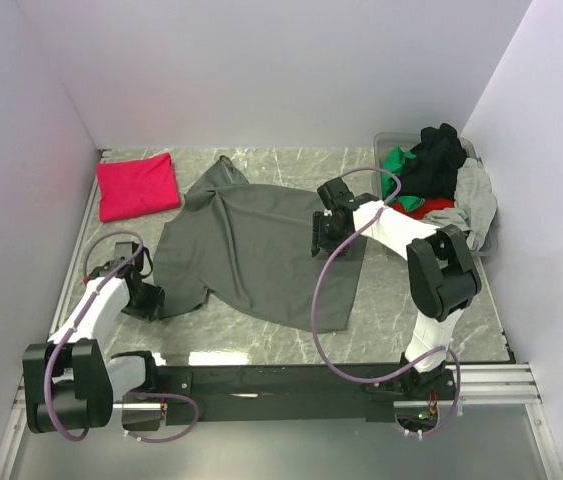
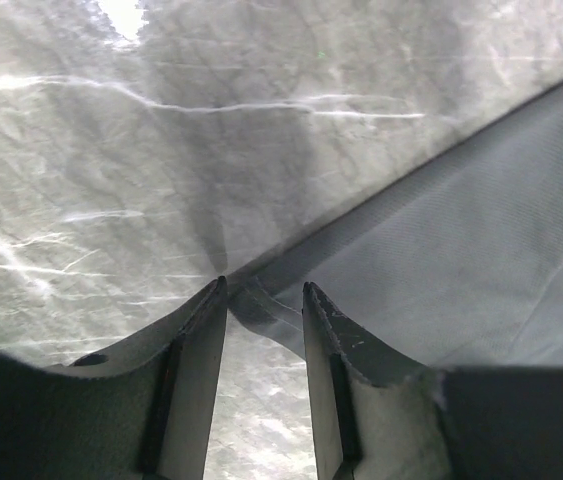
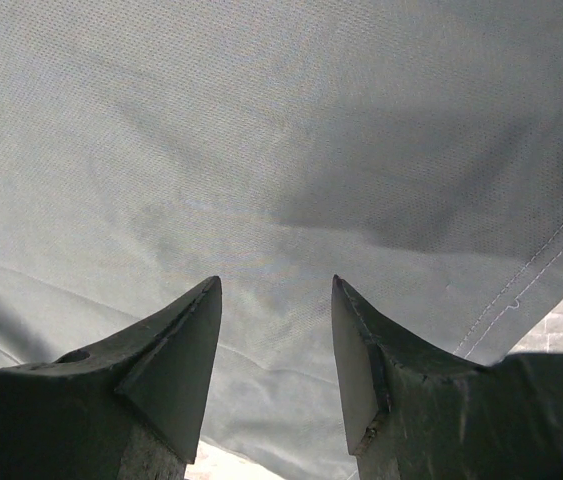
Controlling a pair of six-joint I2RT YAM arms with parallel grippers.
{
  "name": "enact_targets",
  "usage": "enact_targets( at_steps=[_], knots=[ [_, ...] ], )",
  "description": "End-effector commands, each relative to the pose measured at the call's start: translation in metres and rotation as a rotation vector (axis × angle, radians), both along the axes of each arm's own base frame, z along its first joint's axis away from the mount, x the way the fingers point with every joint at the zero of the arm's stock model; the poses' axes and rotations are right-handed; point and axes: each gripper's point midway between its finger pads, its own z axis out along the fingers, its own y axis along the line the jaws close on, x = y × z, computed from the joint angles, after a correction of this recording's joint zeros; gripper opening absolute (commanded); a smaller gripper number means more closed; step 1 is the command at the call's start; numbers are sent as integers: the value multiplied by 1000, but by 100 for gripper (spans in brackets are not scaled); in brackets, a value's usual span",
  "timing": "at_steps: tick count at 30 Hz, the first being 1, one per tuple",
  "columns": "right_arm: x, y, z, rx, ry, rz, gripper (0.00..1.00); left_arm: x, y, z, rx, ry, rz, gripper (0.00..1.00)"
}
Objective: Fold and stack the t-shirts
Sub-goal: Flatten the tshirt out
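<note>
The grey shirt (image 1: 251, 250) lay spread mid-table, so I had the left gripper (image 2: 264, 290) parted astride its hem near the left edge and the right gripper (image 3: 276, 285) open over the cloth, both ready to pinch.

Left gripper (image 2: 261, 288): jaws slightly apart, shirt hem between tips.
Charcoal-grey t-shirt (image 2: 481, 260): right side, diagonal edge.
Table (image 2: 111, 150): grey marble.

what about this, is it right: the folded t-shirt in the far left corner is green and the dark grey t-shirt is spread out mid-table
Only the colour is wrong. The folded t-shirt in the far left corner is magenta-red, not green, as the top external view shows. The dark grey t-shirt is indeed spread out mid-table.
</note>
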Motion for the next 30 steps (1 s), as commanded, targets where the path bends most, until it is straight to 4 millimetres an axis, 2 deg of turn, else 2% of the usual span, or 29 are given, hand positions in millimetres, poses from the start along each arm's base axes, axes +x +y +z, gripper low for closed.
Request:
enact_targets(
  at_steps=[1,9,13,15,20,23,25,28,30],
  knots=[
    [3,1,16,10,-56,4,55,-6,5,-2,22,23,48,42],
    [4,-1,16,-5,-56,9,55,-7,1,-15,1,52,16,40],
    [4,-1,19,-1,-63,5,55,-5,0,-20,-6,51,-2,36],
    [2,-3,17,-4,-59,0,55,-7,-2,-25,-15,68,-21,30],
    [-10,-7,17,0,-52,-9,55,-3,-7,-31,-40,68,-73,7],
    [-23,-13,15,-10,-40,-14,55,5,-9,-23,-44,29,-104,0],
    [-38,-18,12,-16,-20,-19,55,12,-10,-14,-49,0,-121,0],
    [-63,-20,8,-22,10,-12,55,19,-9,7,-37,-39,-128,0],
    [-81,-25,3,-43,40,-13,55,23,-6,29,-17,-79,-125,0]
  ],
)
